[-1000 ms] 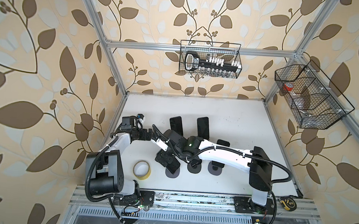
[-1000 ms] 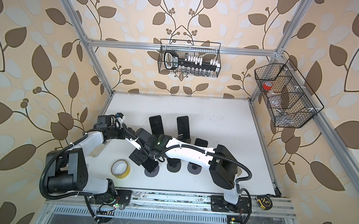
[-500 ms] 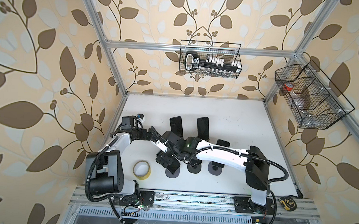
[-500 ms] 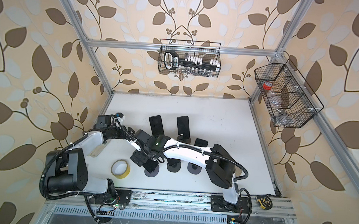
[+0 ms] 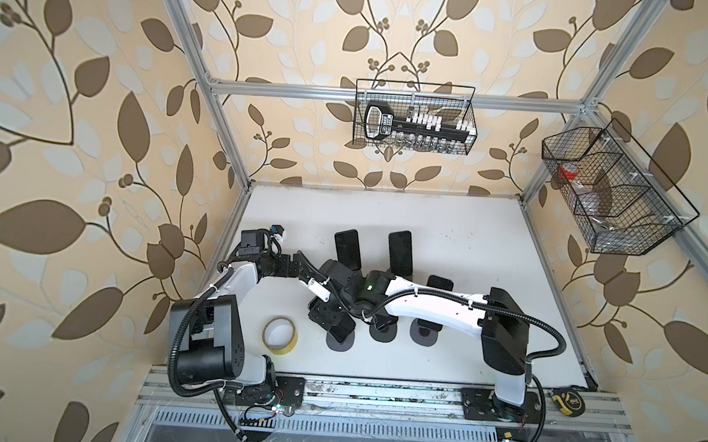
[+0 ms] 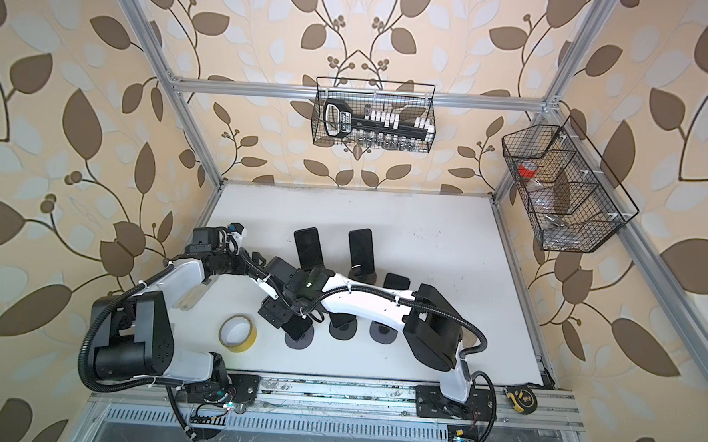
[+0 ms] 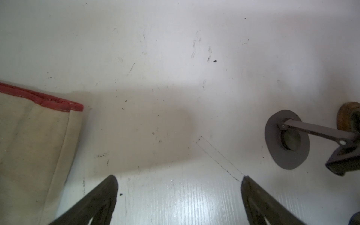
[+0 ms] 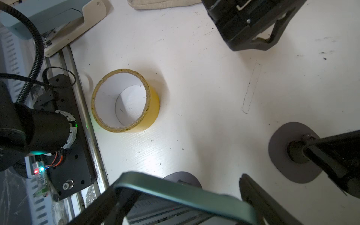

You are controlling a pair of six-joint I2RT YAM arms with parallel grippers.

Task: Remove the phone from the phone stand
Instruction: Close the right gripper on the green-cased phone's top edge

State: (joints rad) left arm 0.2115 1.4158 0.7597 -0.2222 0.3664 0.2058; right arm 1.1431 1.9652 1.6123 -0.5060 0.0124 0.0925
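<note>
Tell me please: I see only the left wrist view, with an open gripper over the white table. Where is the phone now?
Observer: The phone is between the fingers of the right gripper, as the right wrist view shows.
Operator: At which stand?
Observer: In both top views, at the front stand nearest the yellow tape roll.
Operator: Are other phones near?
Observer: Yes, behind it: a back-left phone and a back-right phone.

My table (image 5: 468, 236) is white, with small dark scratches. Near its front edge a yellow tape roll (image 5: 289, 346) lies on its flat side. Just beside it, three phone stands (image 5: 340, 341) stand in a row on round dark bases, with more of them further back. A beige cloth (image 7: 29, 146) with a red border lies flat on the left part.
</note>
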